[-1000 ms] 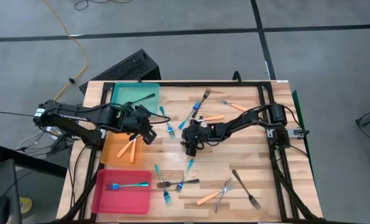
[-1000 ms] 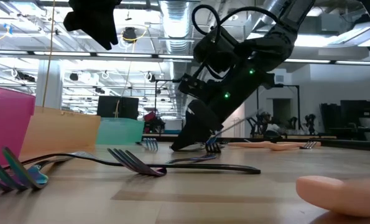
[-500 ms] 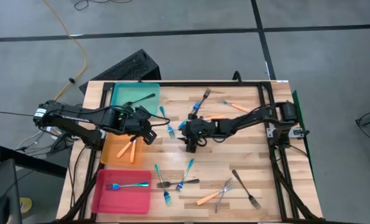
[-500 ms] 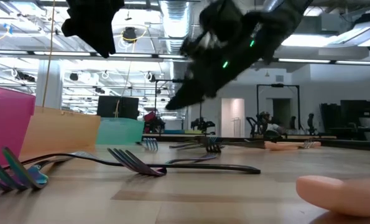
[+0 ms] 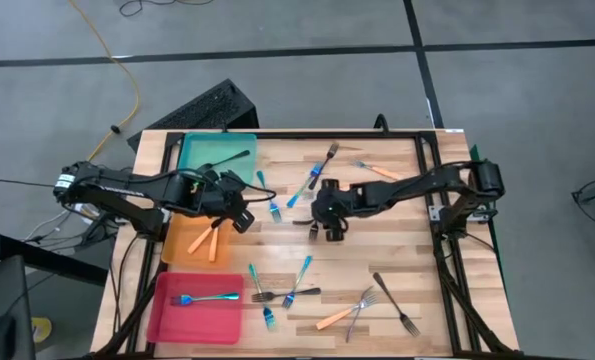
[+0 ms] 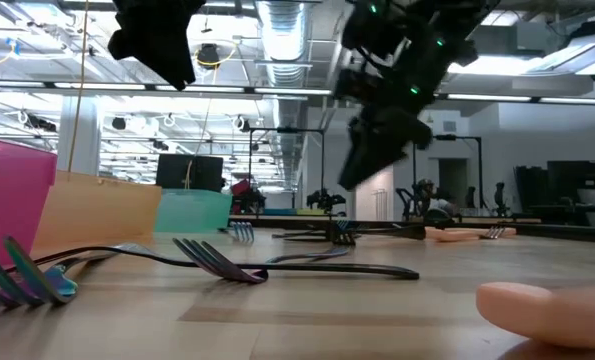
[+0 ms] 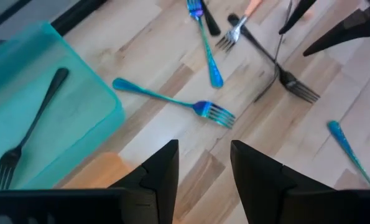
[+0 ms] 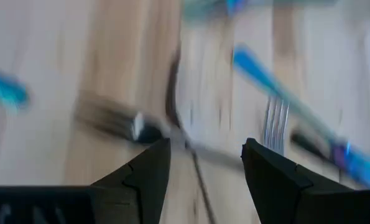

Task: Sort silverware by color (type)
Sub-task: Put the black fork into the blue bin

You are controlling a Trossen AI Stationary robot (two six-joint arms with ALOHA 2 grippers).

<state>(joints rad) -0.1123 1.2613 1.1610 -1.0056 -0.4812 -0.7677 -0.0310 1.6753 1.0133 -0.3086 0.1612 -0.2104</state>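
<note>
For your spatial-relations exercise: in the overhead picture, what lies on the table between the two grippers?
In the high view, two blue forks lie on the wood between the left gripper and the right gripper; a dark handle and a dark fork's head also show just beside the right gripper.

On the wooden table [image 5: 397,250], three trays [image 5: 217,155] are placed beside the left gripper [image 5: 239,212]; forks [image 5: 297,295] are scattered around the right gripper [image 5: 329,228].

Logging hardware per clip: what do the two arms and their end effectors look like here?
Both are slim black jointed arms with black cables looped alongside. The right arm shows small green indicator lights. The left end effector and right end effector each have two dark, angular, wedge-shaped fingers.
</note>
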